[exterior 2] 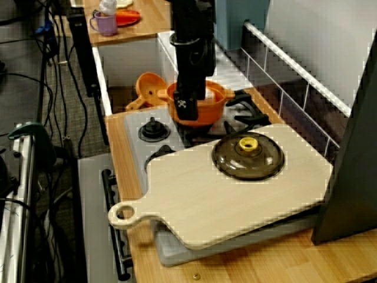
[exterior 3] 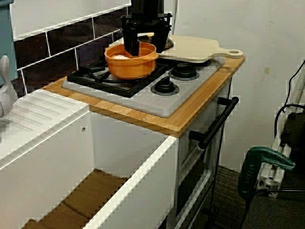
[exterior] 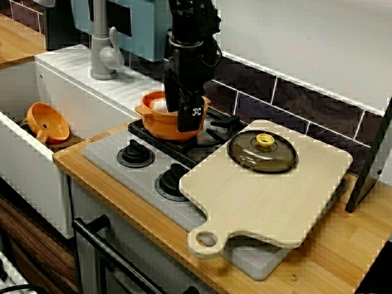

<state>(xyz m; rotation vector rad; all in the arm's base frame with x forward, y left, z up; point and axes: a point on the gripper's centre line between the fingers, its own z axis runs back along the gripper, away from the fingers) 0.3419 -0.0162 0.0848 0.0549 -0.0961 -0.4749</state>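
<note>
Looking across the hob (exterior: 101,154) toward the tiled wall, I see the orange pot (exterior: 158,122) sitting on the black grate at the back, with something white inside it. The pincer (exterior: 182,115) hangs straight down over its near wall, one finger outside the orange side and the other dipping inside. The pot looks rigid, smooth and fairly light to me, so the thin rim or the little lug at its side seems the place to take it, though a glossy wall could slip. A glass lid (exterior: 262,153) lies apart on the wooden board (exterior: 269,202) that overlaps the hob. From the board's end of the bench (exterior 2: 265,265), the pot (exterior 2: 215,109) is half hidden behind the pincer (exterior 2: 189,105). From the sink side the pincer (exterior 3: 146,44) reads clearest: jaws parted, straddling the rim of the pot (exterior 3: 131,67) and gripping nothing. Whether a finger (exterior 3: 131,45) brushes the wall I cannot tell.
</note>
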